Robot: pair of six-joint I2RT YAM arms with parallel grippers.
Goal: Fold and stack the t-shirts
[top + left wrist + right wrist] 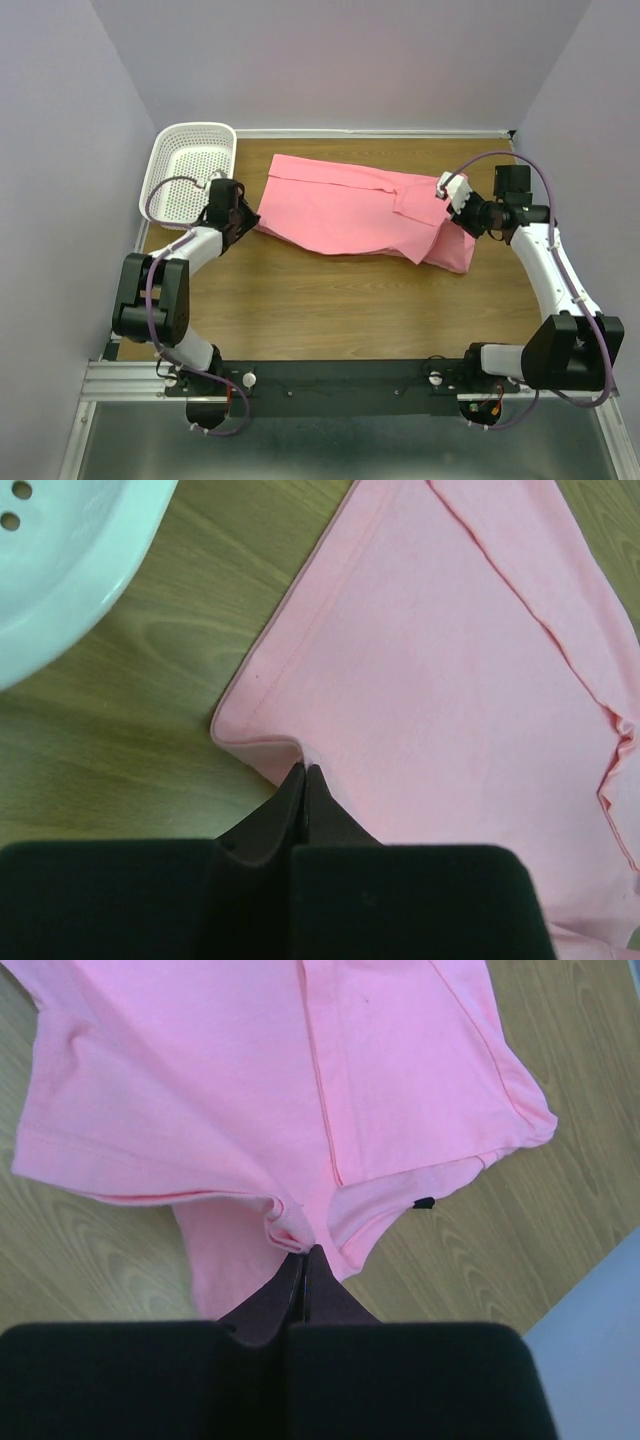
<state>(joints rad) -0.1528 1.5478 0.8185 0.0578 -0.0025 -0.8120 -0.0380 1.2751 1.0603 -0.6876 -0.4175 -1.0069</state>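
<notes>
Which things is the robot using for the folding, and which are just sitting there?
For the job:
- pink t-shirt
- left gripper, pinching one edge of it
- right gripper, pinching the other end

Just lying about:
- white basket, beside the shirt

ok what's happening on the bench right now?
Both arms have hold of one pink t-shirt lying rumpled on the table. The left tool is pinched shut on its edge near a corner, beside the white basket. The right tool is shut on bunched fabric at the opposite end. Folding isn't finished.
</notes>
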